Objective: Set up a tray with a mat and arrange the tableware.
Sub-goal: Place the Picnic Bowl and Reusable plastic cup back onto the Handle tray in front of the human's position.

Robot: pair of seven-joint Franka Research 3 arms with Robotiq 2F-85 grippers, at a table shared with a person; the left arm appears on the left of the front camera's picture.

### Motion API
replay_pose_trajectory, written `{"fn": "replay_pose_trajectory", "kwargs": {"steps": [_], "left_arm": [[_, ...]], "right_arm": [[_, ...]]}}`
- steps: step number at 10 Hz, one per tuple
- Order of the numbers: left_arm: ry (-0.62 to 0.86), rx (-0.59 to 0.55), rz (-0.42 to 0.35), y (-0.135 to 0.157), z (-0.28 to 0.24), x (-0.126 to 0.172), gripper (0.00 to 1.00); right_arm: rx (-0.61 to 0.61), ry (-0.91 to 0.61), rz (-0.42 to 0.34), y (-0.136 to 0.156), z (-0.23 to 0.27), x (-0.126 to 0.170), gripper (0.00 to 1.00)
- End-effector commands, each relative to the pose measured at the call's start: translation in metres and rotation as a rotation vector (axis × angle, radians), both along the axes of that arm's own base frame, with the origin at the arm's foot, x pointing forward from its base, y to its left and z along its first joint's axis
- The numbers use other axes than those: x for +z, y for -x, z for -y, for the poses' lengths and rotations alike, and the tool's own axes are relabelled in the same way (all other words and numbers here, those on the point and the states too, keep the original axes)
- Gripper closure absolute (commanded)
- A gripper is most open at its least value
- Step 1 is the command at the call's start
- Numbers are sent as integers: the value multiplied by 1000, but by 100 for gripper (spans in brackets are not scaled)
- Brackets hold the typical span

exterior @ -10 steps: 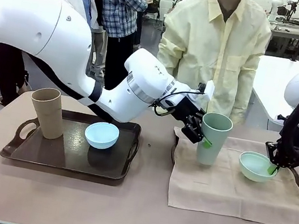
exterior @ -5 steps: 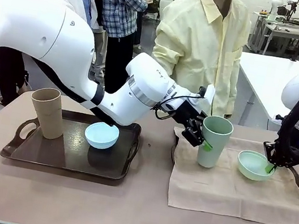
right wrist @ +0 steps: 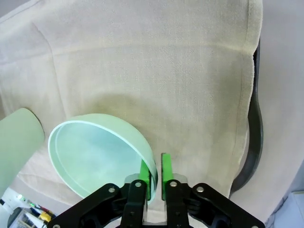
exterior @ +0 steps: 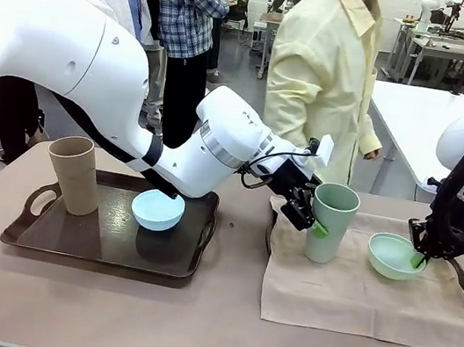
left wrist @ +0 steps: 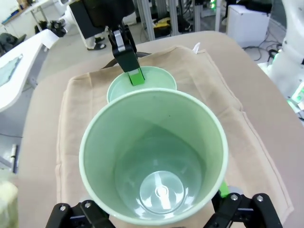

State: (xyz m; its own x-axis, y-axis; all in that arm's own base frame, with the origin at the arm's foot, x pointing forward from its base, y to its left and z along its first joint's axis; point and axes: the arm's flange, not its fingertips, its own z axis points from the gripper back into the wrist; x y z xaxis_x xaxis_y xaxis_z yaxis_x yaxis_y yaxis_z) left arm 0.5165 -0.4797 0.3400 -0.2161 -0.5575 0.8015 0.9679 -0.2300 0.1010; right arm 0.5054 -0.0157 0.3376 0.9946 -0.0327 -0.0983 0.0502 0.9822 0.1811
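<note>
Scene: tan table [exterior: 214,335], dark brown handled tray [exterior: 43,240] on robot's left half, beige cloth mat [exterior: 355,292] on its right half, person in pale yellow shirt [exterior: 320,72] at far side.
Tray contents: tall tan-brown handleless tumbler [exterior: 73,174] upright at tray's left end; small pale blue round bowl [exterior: 157,209] near tray's middle, apart from that tumbler.
Mat contents: tall pale green handleless tumbler [exterior: 329,230] upright on mat's far left part; small pale green round bowl [exterior: 394,257] near it toward robot's right, not touching.
left gripper [exterior: 317,222]: reaches across the middle, fingers spread wide either side of green tumbler's wall; pressing it or not, cannot tell.
right gripper [right wrist: 156,173]: green pads close together astride green bowl's rim, one inside, one outside; pinching or slack, cannot tell.
Left wrist view adds: straight look down into green tumbler, nothing in it; green bowl beyond, also nothing in it, other arm's green pad at its rim.
Right wrist view adds: curved black tray rim [right wrist: 254,142] poking out past mat's edge, mat lying over it.
Front view adds: both brown-tray pieces; insides of tan tumbler and blue bowl hidden by the angle.
</note>
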Motion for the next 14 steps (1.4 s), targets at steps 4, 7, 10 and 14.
{"fn": "replay_pose_trajectory", "kwargs": {"steps": [4,7,10,14], "left_arm": [[-80,71,-122,-2,-19,1,0],[-191,88,-218,0,-37,2,0],[-429,103,-244,8,-59,39,0],[-769,301,-293,27,-80,114,0]], "right_arm": [[20,63,67,8,7,27,0],[7,56,107,17,18,52,0],[22,84,126,28,25,73,0],[109,100,126,40,26,97,0]]}}
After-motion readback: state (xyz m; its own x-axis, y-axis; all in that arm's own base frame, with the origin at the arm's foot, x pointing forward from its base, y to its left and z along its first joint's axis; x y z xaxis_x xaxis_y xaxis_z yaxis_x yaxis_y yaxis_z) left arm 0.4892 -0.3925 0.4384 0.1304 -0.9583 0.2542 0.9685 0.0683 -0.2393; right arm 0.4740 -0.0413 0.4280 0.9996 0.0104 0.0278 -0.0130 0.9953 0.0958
